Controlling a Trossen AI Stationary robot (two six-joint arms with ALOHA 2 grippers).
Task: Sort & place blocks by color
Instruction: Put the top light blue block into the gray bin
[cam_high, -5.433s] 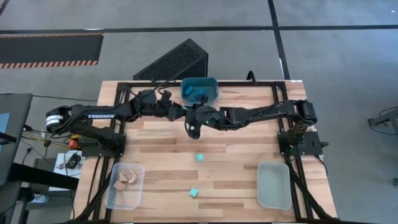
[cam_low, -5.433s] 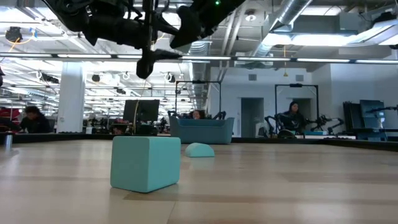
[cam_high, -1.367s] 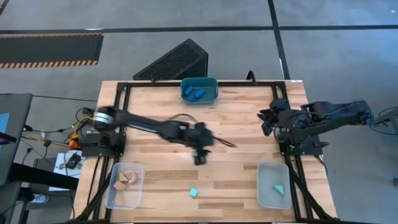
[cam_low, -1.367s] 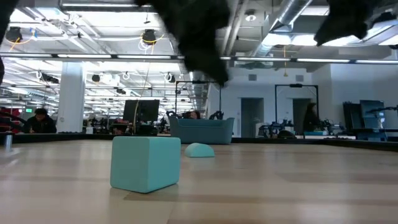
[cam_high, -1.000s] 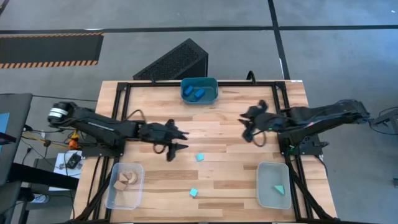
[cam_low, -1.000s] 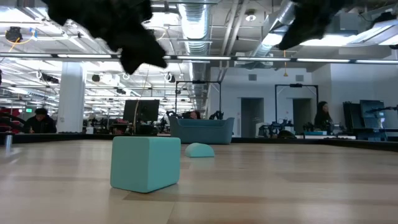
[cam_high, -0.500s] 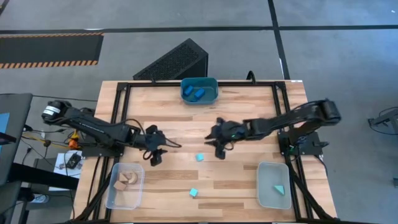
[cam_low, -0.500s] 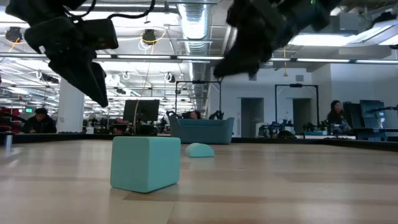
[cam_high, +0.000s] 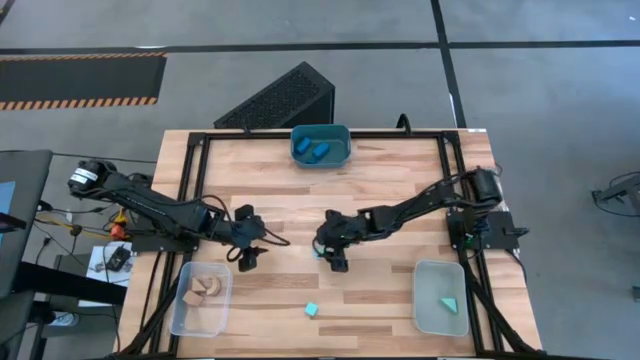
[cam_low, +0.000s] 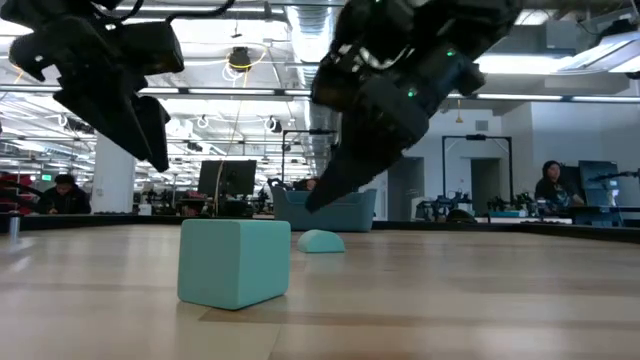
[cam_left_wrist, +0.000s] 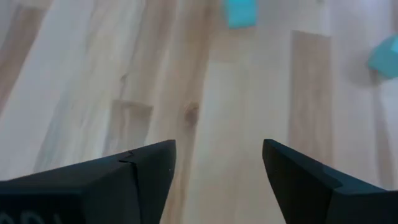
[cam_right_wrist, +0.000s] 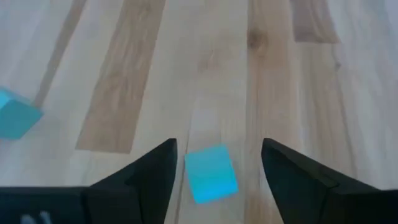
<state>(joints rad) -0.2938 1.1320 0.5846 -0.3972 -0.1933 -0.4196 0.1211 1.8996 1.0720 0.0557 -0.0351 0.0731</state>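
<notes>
A light teal block (cam_right_wrist: 211, 174) lies flat on the wood at mid-table, between the open fingers of my right gripper (cam_right_wrist: 217, 149), which stand apart from its sides. From above, the gripper (cam_high: 330, 258) covers nearly all of that block (cam_high: 319, 252). In the low view this block (cam_low: 320, 241) shows as a rounded piece under the gripper. A teal cube (cam_high: 312, 310) (cam_low: 235, 262) rests nearer the front edge. My left gripper (cam_high: 250, 257) (cam_left_wrist: 217, 149) hovers open over bare wood to the left, with nothing between its fingers.
A blue bin (cam_high: 320, 145) with blue blocks stands at the far edge. A clear bin (cam_high: 200, 298) at the near left holds tan pieces. Another clear bin (cam_high: 440, 298) at the near right holds a teal wedge (cam_high: 449, 303). Wood lies between the bins.
My right gripper has swept from the table's right side toward its middle and come down, tipping its fingers downward, until they straddle the teal block. My left gripper has drawn back toward the left and near edges and sunk a little. The blocks on the wood have stayed where they were.
</notes>
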